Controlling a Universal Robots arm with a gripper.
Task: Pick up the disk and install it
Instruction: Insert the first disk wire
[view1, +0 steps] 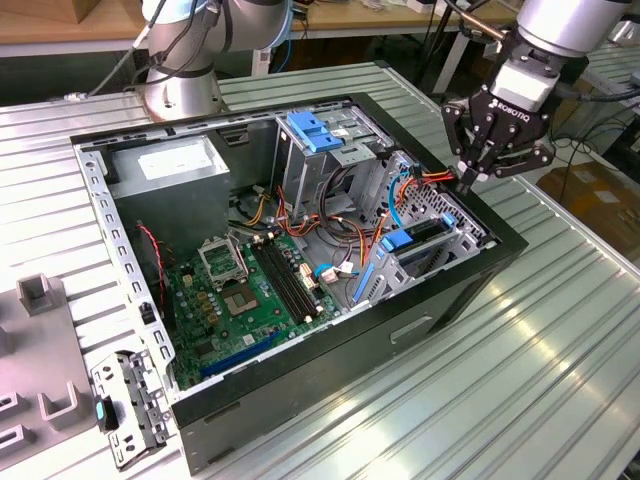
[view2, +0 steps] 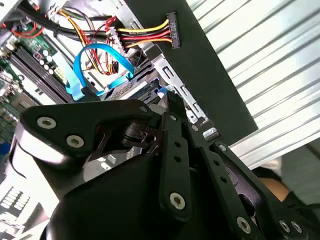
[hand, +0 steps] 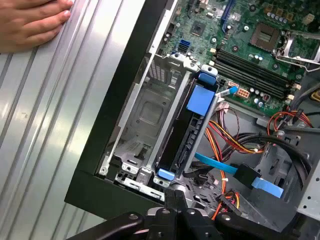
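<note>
Nearest in the exterior view, one perforated grey metal bracket lies on the ribbed aluminium tabletop, just beside the single open black computer case. Inside the case lies one green motherboard. Toward the exterior view's right, the one flat rectangular disk with blue plastic rails stands on edge in the metal drive cage, next to one vacant bay. The black gripper hangs over the case rim just beyond the cage, its fingers drawn together and gripping nothing. Farther back sit one grey power-supply box and one light-blue plastic bracket. In the first wrist view, one hand rests on the tabletop.
</note>
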